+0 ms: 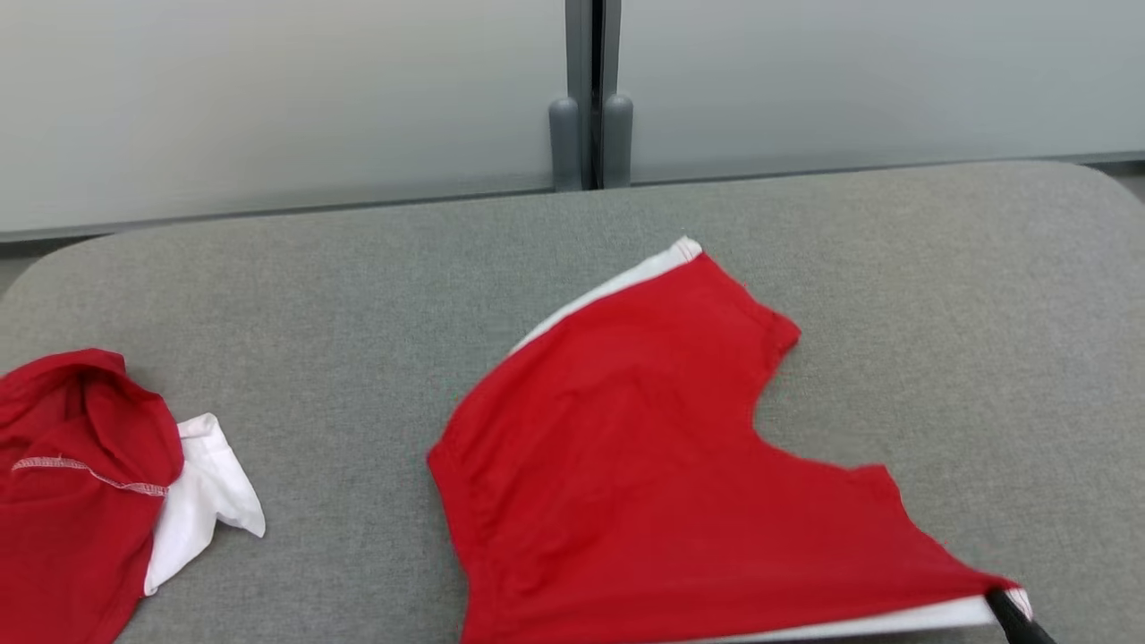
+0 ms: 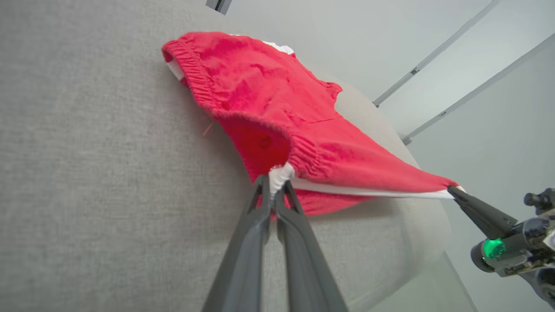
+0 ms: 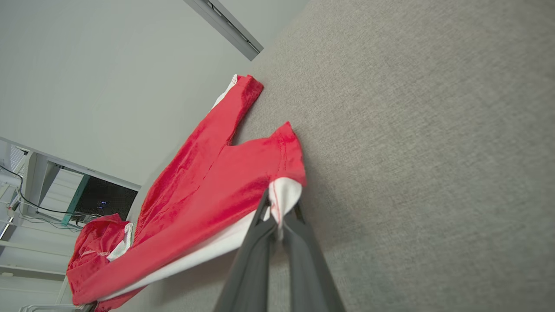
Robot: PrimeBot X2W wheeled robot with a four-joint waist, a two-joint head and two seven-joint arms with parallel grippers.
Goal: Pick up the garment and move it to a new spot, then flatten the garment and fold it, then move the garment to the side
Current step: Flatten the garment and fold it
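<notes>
Red garment (image 1: 644, 447), centre of frame: soft, light, taut between holds. Left gripper (image 2: 274, 190) clenched on waistband edge (image 2: 282, 172), lower centre; right gripper (image 3: 277, 214) pinching white corner (image 3: 285, 195), lower right.

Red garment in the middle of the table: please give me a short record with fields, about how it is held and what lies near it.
garment: red shorts with white side panels, spread out
left gripper: shut on a white corner by the elastic waistband
right gripper: shut on a white corner at a leg hem
near edge: stretched between the two grippers
surface: grey table
nearby: second red and white garment, crumpled, to the left, apart
</notes>
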